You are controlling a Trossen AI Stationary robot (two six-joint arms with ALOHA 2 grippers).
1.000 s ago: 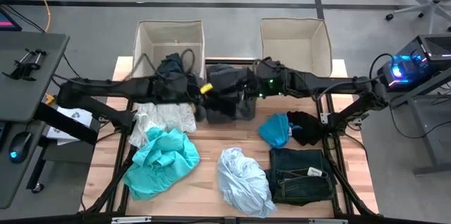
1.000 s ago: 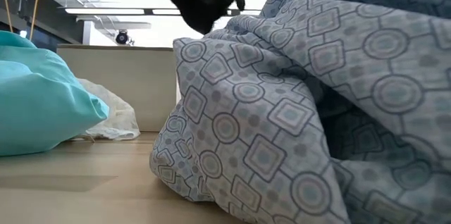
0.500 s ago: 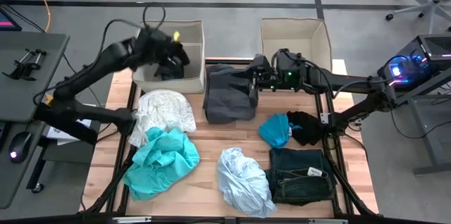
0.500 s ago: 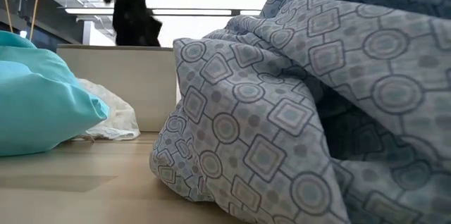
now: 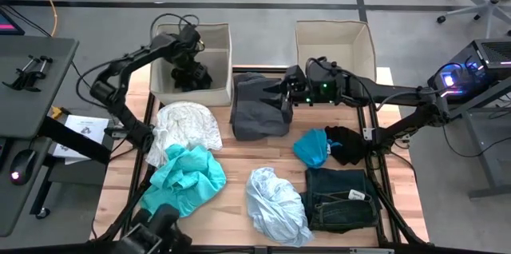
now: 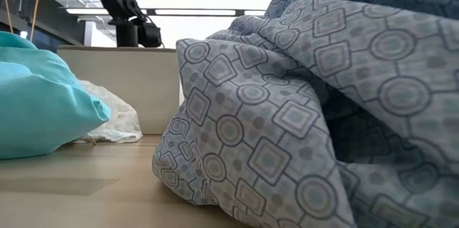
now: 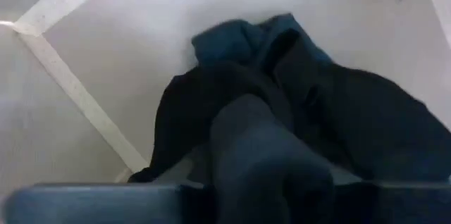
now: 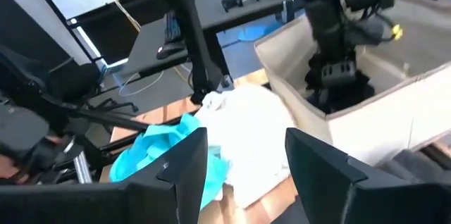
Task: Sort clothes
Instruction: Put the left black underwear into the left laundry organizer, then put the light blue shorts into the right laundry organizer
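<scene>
My left gripper point(image 5: 190, 61) reaches down into the left beige bin point(image 5: 164, 46), right over a heap of black and navy clothes point(image 7: 352, 132) on the bin's floor; the right wrist view shows it there too point(image 8: 337, 76). My right gripper point(image 5: 285, 94) hovers open, nothing between its fingers point(image 8: 246, 175), over the right side of a dark grey garment point(image 5: 257, 110) lying flat on the table. The right beige bin point(image 5: 335, 42) stands behind it.
On the table lie a white garment point(image 5: 190, 126), a teal one point(image 5: 188, 178), a pale patterned blue one point(image 5: 275, 202) that fills the low view point(image 6: 301, 113), a small blue one point(image 5: 311, 146), a black one point(image 5: 345, 144) and folded dark denim point(image 5: 339, 198).
My left gripper has swung from the table's middle toward the far left, carrying a black garment, and has sunk into the left bin, tipping to point down. The dark grey garment, bunched under both grippers a second ago, now lies flat on the table.
</scene>
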